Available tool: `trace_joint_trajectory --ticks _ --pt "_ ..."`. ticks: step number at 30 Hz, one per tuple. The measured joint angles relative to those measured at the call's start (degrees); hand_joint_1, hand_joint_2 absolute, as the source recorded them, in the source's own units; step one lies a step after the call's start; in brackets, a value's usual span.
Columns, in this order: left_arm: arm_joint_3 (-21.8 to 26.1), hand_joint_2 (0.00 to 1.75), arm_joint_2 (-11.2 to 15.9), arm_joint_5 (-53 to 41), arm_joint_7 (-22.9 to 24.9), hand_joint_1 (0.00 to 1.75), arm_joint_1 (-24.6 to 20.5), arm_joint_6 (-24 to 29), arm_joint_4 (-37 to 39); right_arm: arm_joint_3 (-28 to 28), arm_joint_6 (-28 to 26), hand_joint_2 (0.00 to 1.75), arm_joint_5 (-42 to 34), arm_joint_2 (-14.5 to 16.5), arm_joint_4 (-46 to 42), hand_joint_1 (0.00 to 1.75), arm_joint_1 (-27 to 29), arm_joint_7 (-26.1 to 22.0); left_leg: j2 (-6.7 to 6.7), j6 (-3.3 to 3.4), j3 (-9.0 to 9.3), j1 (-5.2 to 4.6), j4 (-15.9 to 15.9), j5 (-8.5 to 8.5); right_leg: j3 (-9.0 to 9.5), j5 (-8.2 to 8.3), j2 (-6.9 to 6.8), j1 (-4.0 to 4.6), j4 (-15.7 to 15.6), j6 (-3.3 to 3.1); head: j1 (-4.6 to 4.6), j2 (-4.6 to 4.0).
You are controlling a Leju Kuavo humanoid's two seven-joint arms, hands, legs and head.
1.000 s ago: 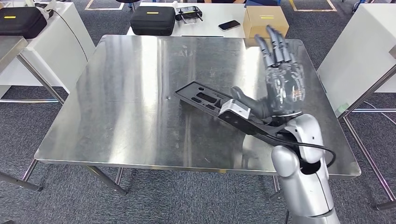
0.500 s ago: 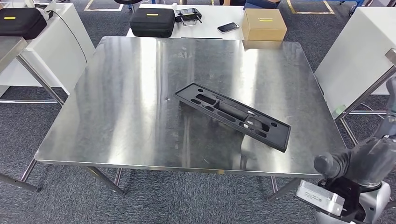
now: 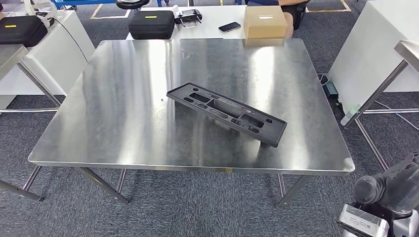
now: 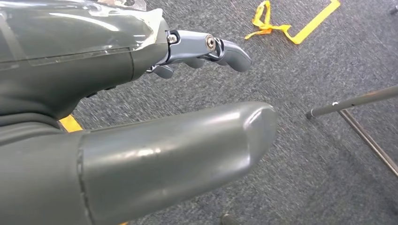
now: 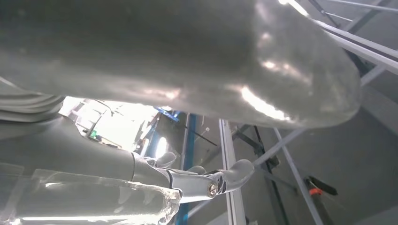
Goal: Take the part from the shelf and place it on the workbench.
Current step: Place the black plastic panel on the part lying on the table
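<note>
The black part (image 3: 226, 114) lies flat on the steel workbench (image 3: 123, 123), long axis diagonal from centre toward its near right corner. Left hand (image 4: 141, 108) and right hand (image 5: 187, 93) are both empty, fingers apart.

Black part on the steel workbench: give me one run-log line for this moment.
black part: flat on workbench | right hand: low, empty | placement: done

Workshop or lab: steel workbench (image 3: 123, 98), grey carpet, yellow floor tape (image 4: 300, 28), equipment cases (image 3: 150, 23).

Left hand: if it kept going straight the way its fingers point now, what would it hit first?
Probably the grey carpet floor. The left hand holds nothing and points out over it; a thin metal table leg lies off to one side, though depth is unclear.
</note>
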Motion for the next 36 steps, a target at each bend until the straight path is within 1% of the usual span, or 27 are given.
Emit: trace_joint_trajectory --ticks 1,2,3,4,7,8,9,11,13,14,16,17,18,19,20,21,23,24,25,27,28,30,31,32,33,34,36 --pt "0.0 0.0 -0.1 0.0 0.1 0.0 0.0 -0.1 -0.1 -0.1 -0.1 0.0 -0.1 0.1 0.0 0.0 0.3 -0.2 -0.03 0.05 -0.86 -0.04 3.5 -2.06 -0.56 0.41 -0.02 0.28 0.0 -0.24 -0.08 0.0" --pt "0.0 0.0 -0.1 0.0 0.1 0.0 0.0 -0.1 -0.2 -0.2 -0.2 0.0 -0.2 0.3 0.0 0.0 0.7 -0.3 -0.05 0.2 -1.01 -0.07 5.7 -3.07 -1.1 0.82 -0.02 0.56 0.1 -0.37 -0.13 0.0" --pt "0.0 0.0 -0.3 0.0 0.2 0.0 0.0 -0.3 -0.3 -0.4 -0.4 0.0 -0.3 0.4 0.0 0.0 1.0 -0.4 -0.07 0.48 -0.15 -0.15 6.0 -2.97 -1.58 1.18 -0.01 0.82 0.1 -0.42 -0.16 0.0" --pt "0.0 0.0 -0.4 0.0 0.2 0.0 0.0 -0.4 -0.4 -0.5 -0.5 0.0 -0.4 0.6 0.0 0.0 1.3 -0.5 -0.13 0.9 1.81 -0.29 4.0 -2.03 -1.97 1.51 0.01 1.05 0.1 -0.41 -0.17 0.0" --pt "0.0 0.0 -0.5 0.0 0.3 0.0 0.0 -1.1 -1.0 -1.2 -0.6 0.0 -0.8 1.0 -0.2 0.0 1.6 -0.8 -0.52 2.43 9.93 -1.12 -7.0 0.82 -2.55 2.37 0.05 1.49 0.1 0.02 -0.11 0.0" --pt "0.0 0.0 -0.5 0.0 0.3 0.0 0.1 -1.3 -1.2 -1.4 -0.6 0.0 -1.0 1.1 -0.3 0.0 1.6 -1.0 -0.6 2.66 11.24 -1.45 -9.1 1.14 -2.57 2.63 0.01 1.51 0.1 0.33 -0.08 0.0" --pt "0.0 0.0 -0.5 0.0 0.3 0.0 0.1 -1.5 -1.4 -1.7 -0.5 0.0 -1.3 1.2 -0.3 0.0 1.7 -1.1 -0.6 2.71 11.58 -1.76 -9.8 1.22 -2.59 2.93 -0.05 1.46 0.0 0.72 -0.09 0.0" --pt "0.0 0.0 -0.6 0.0 0.3 0.0 0.2 -1.8 -1.6 -2.1 -0.2 0.0 -2.0 1.4 -0.4 0.0 2.1 -1.5 -0.51 3.02 11.14 -2.04 -10.2 2.15 -2.69 3.41 -0.16 1.3 0.0 1.62 -0.16 0.0" --pt "0.0 0.0 -0.7 0.0 0.3 0.0 0.3 -2.3 -1.9 -2.8 0.1 0.0 -2.9 1.7 -0.3 0.0 2.8 -1.7 -0.28 3.71 10.26 -1.94 -10.9 3.44 -3.73 1.75 -0.2 1.32 1.5 1.84 -0.05 0.0" --pt "0.0 0.0 -0.8 -0.1 0.3 0.0 0.3 -2.5 -1.9 -3.3 0.1 0.0 -3.1 1.8 -0.2 0.0 3.2 -1.9 -0.14 4.0 9.61 -1.84 -11.1 4.14 -4.64 -0.27 -0.22 1.37 3.7 1.57 0.09 0.0" --pt "0.0 0.0 -1.0 -0.2 0.3 0.0 0.3 -2.7 -2.0 -4.2 0.2 0.0 -3.1 2.3 0.3 0.0 4.2 -1.7 0.04 4.34 8.09 -2.03 -11.1 5.27 -6.66 -4.85 -0.21 1.38 10.5 1.12 0.32 0.0" --pt "0.0 0.0 -1.1 -0.2 0.4 0.0 0.4 -2.7 -2.0 -4.6 0.4 0.0 -3.0 2.6 0.8 0.0 4.9 -1.4 0.12 4.34 7.32 -2.12 -11.1 5.88 -7.1 -6.09 -0.21 1.38 13.5 1.31 0.33 0.0" --pt "0.0 0.0 -1.3 -0.2 0.5 0.0 0.4 -2.8 -2.0 -5.1 0.7 0.0 -3.1 3.1 1.5 0.0 5.6 -1.0 0.2 4.32 6.55 -2.18 -11.0 6.48 -6.79 -6.26 -0.22 1.38 15.1 1.78 0.33 0.0" --pt "0.1 0.0 -1.4 -0.3 0.7 0.0 0.4 -2.8 -2.0 -5.6 1.1 0.0 -3.5 3.6 2.2 0.0 6.3 -0.4 0.25 4.25 5.86 -2.21 -11.0 7.05 -5.48 -5.41 -0.22 1.38 14.7 2.4 0.36 0.0" --pt "0.3 0.0 -1.6 -0.3 0.9 0.0 0.4 -2.8 -2.1 -6.3 1.5 0.0 -4.0 4.2 3.1 0.0 7.1 0.2 0.28 4.14 5.23 -2.23 -10.9 7.58 -3.06 -4.04 -0.24 1.38 12.0 2.96 0.37 0.0" --pt "0.4 0.0 -1.8 -0.3 1.1 0.0 0.4 -2.8 -2.2 -7.0 1.9 0.0 -4.5 5.0 4.1 0.0 7.8 1.0 0.3 3.97 4.66 -2.23 -10.8 8.04 -0.04 -3.08 -0.28 1.42 7.9 3.17 0.4 0.0" --pt "0.7 0.0 -2.2 -0.4 1.2 0.0 0.4 -2.7 -2.4 -9.0 2.6 0.0 -4.9 6.9 6.6 0.0 8.9 2.8 0.32 3.45 3.88 -2.38 -10.5 8.93 5.4 -2.88 -0.33 1.81 -0.4 2.59 0.34 0.0" --pt "0.8 0.0 -2.4 -0.5 1.2 0.0 0.4 -2.7 -2.4 -10.2 3.2 0.0 -5.0 7.9 8.0 0.0 9.4 3.8 0.34 3.17 3.73 -2.43 -10.5 9.36 6.57 -3.28 -0.35 2.03 -2.6 2.07 0.29 0.0" --pt "0.9 0.0 -2.6 -0.7 1.3 0.0 0.4 -2.6 -2.4 -11.6 3.9 0.0 -5.2 9.0 9.9 0.0 9.7 4.8 0.35 2.88 3.66 -2.45 -10.6 9.82 6.85 -3.39 -0.34 2.26 -3.4 1.61 0.21 0.0" --pt "1.1 0.0 -2.8 -1.3 1.4 0.0 0.5 -2.1 -2.6 -14.9 5.6 0.0 -5.4 11.2 14.8 0.0 9.9 6.6 0.16 2.32 3.38 -2.31 -10.3 9.92 6.08 -2.62 -0.45 1.79 -3.6 0.62 0.11 0.0" --pt "1.2 0.0 -3.0 -1.6 1.6 0.0 0.5 -1.8 -2.6 -16.7 6.5 0.0 -5.7 12.4 17.9 0.0 9.7 7.4 -0.04 2.01 2.96 -2.19 -9.4 8.63 5.67 -2.08 -0.56 1.48 -3.6 -0.07 -0.01 0.0" --pt "1.4 0.0 -3.2 -2.2 2.0 0.0 0.6 -1.0 -2.7 -20.5 7.6 0.0 -5.7 14.3 25.5 0.0 8.8 8.3 -0.43 1.43 1.41 -1.9 -4.5 3.44 4.54 -0.86 -0.77 1.05 -3.7 -1.0 -0.28 0.0" --pt "1.5 0.0 -3.3 -2.6 2.2 0.0 0.7 -0.6 -2.7 -22.4 7.7 0.0 -5.0 15.0 30.2 0.0 8.0 8.7 -0.49 1.14 0.51 -1.72 -0.8 0.67 3.86 -0.22 -0.79 1.03 -3.7 -1.19 -0.41 0.0" --pt "1.5 0.0 -3.4 -3.1 2.4 0.0 0.7 -0.1 -2.7 -24.1 7.5 0.0 -3.8 15.4 35.2 0.0 7.2 9.2 -0.51 0.85 -0.14 -1.5 2.6 -0.96 3.19 0.39 -0.81 1.01 -3.7 -1.05 -0.45 0.0" --pt "1.5 0.0 -3.6 -3.5 2.6 0.0 0.7 0.5 -2.7 -25.7 7.2 0.0 -2.7 15.8 40.3 0.0 6.3 9.7 -0.51 0.55 -0.3 -1.21 5.1 -1.31 2.55 0.98 -0.84 0.95 -3.6 -0.82 -0.45 0.0" --pt "1.5 0.0 -3.8 -3.8 2.8 0.0 0.7 1.0 -2.7 -27.1 7.1 0.0 -2.2 16.0 45.4 0.0 5.4 10.1 -0.51 0.24 0.43 -0.89 5.7 -0.25 1.88 1.51 -0.87 0.82 -3.4 -0.5 -0.45 0.0" --pt "1.5 0.0 -4.3 -3.8 3.3 0.0 0.6 1.8 -2.5 -29.7 6.7 0.0 -2.7 16.4 55.3 0.0 3.4 10.0 -0.53 -0.49 4.83 -0.17 1.0 3.05 0.5 2.28 -0.89 0.39 -2.8 0.23 -0.47 0.0"
